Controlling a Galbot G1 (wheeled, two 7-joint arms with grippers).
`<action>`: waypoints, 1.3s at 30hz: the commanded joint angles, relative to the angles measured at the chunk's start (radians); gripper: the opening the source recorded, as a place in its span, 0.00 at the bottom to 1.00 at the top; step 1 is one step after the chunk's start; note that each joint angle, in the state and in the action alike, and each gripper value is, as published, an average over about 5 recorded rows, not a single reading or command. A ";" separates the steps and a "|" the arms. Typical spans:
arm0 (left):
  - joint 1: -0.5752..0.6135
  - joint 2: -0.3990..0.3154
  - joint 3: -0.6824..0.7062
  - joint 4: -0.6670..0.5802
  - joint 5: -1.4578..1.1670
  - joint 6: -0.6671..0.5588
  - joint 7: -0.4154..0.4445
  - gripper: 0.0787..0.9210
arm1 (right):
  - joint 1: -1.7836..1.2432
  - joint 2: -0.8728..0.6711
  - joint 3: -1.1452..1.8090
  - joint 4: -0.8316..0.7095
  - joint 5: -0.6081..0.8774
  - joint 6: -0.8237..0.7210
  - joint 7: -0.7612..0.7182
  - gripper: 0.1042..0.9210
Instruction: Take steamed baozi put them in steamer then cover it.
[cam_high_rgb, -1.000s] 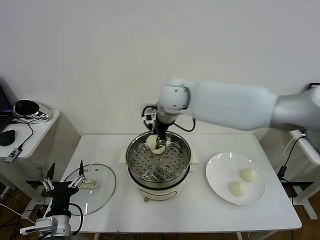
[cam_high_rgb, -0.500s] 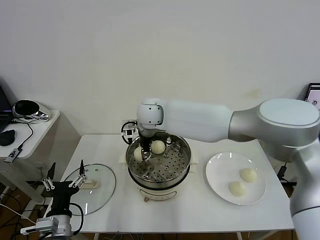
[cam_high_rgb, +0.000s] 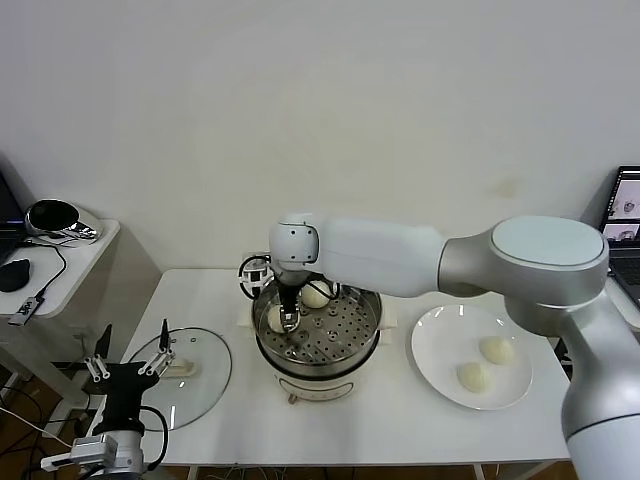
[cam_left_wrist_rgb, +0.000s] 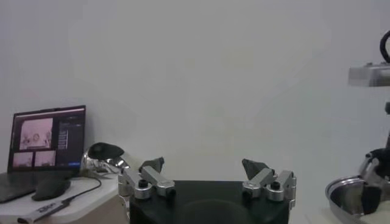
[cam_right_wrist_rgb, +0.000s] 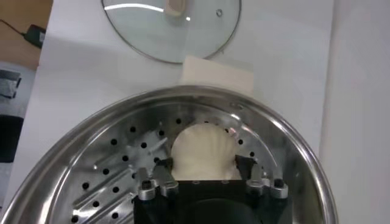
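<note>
Half a second back the right gripper hung a touch higher over the steamer; now it has sunk toward the perforated tray at the pot's 9 o'clock side, its fingers opening around a steamed baozi that looks to rest on or just above the tray. A second bun already lies at about 11 o'clock inside the pot, near the far wall.

By my reckoning the task is roughly halfway: one bun placed, one set down and just being released, two more buns waiting on the white plate at 3 o'clock of the steamer, well apart from it. The plate holds nothing else.

Covering is not begun. The cover lies flat on the table at 8 o'clock of the pot, handle up. Beside it, at the table's near-left corner, the left gripper is parked, fingers spread wide and holding nothing.
</note>
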 joint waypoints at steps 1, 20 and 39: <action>-0.001 0.003 -0.003 -0.004 0.001 0.004 0.000 0.88 | 0.104 -0.104 0.005 0.102 -0.001 0.010 -0.060 0.87; 0.002 0.023 0.019 0.003 -0.013 0.016 0.007 0.88 | 0.444 -0.835 -0.175 0.557 -0.265 0.311 -0.299 0.88; 0.013 0.020 0.013 0.035 0.004 0.027 0.003 0.88 | -0.391 -1.109 0.370 0.496 -0.667 0.465 -0.252 0.88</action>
